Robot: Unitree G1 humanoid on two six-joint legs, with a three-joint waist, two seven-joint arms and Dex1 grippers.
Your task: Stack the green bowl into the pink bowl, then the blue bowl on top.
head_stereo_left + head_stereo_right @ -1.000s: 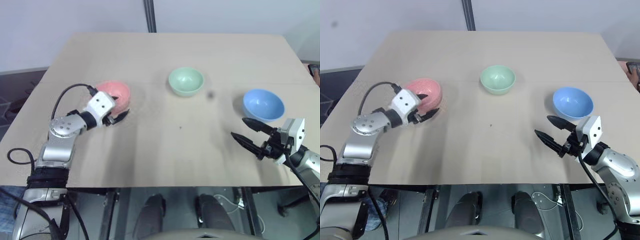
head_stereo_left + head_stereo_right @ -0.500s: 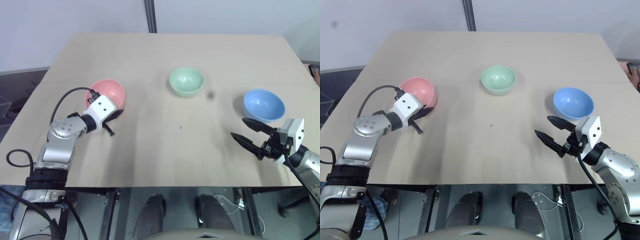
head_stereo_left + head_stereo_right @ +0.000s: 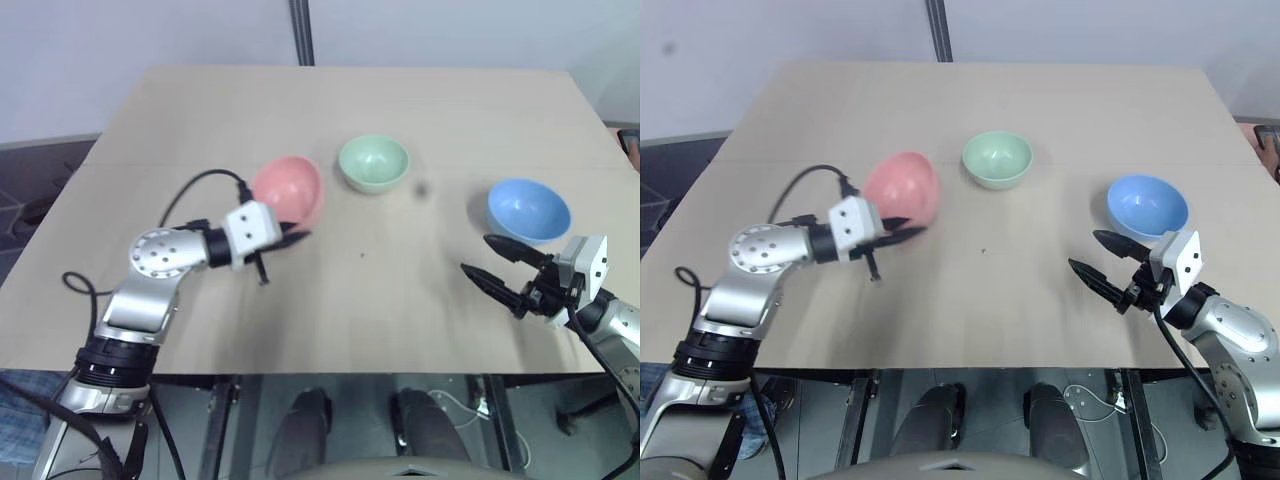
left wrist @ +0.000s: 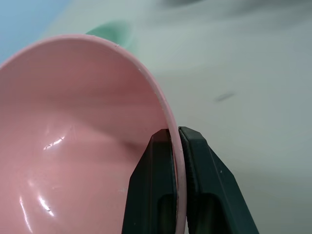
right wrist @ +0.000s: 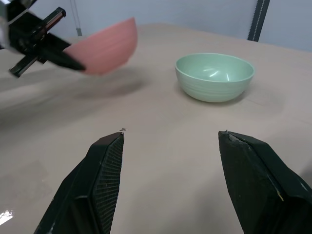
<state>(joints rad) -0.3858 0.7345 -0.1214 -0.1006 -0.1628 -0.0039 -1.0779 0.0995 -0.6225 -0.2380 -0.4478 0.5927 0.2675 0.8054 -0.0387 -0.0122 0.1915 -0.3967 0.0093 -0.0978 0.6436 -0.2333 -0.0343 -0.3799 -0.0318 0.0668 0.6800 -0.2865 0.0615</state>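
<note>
The pink bowl (image 3: 290, 190) hangs tilted above the table, just left of the green bowl (image 3: 373, 162). My left gripper (image 3: 290, 238) is shut on the pink bowl's near rim; the left wrist view shows both fingers (image 4: 156, 165) pinching the pink wall (image 4: 73, 122). The green bowl stands upright at the table's middle back, also seen as the green bowl (image 5: 214, 75) in the right wrist view. At the right sits the blue bowl (image 3: 528, 210), upright. My right gripper (image 3: 476, 254) is open just in front of it, holding nothing.
The tan table (image 3: 400, 300) has its front edge close below both arms. A dark post (image 3: 300, 30) rises behind the far edge. A small dark speck (image 3: 421, 188) lies between the green and blue bowls.
My left gripper closed on the pink bowl's rim, lifted it off the table and carried it right toward the green bowl, tilting it. The right arm kept still.
</note>
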